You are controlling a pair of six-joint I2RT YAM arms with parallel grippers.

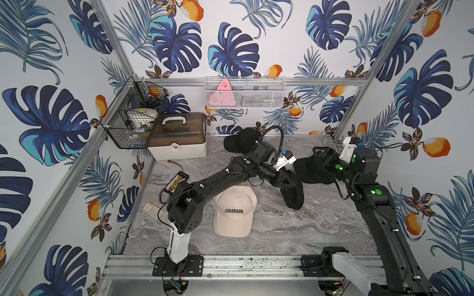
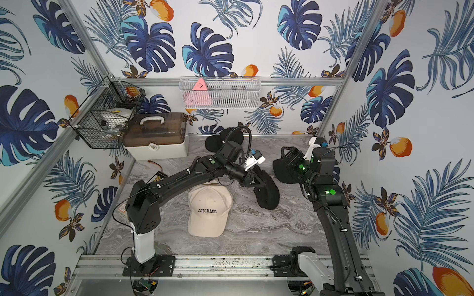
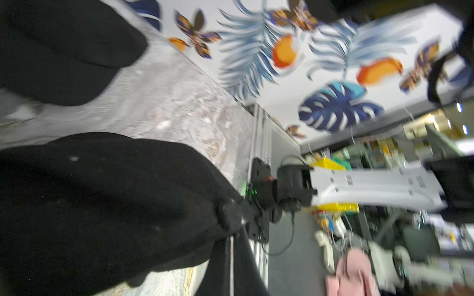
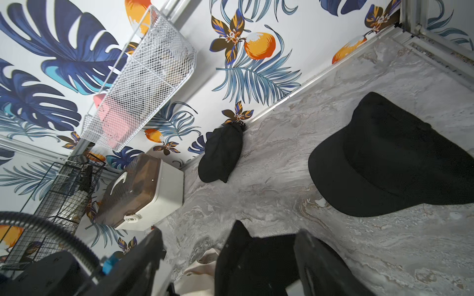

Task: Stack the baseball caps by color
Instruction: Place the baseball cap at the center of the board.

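Looking at your left gripper (image 1: 287,183), you see it closed on a black cap (image 1: 293,197) that hangs down, perhaps touching the table (image 1: 282,230). Your right gripper (image 1: 317,155) stands open beside a second black cap (image 1: 307,171); the cream cap (image 1: 234,210) lies nearby.

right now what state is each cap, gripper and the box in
left gripper, shut on middle black cap
middle black cap, gripped, hanging on edge
right gripper, open, empty
right black cap, lying on table, free
back black cap, lying farthest back, free
cream COLORADO cap, crown up on table, free
storage box, lid closed
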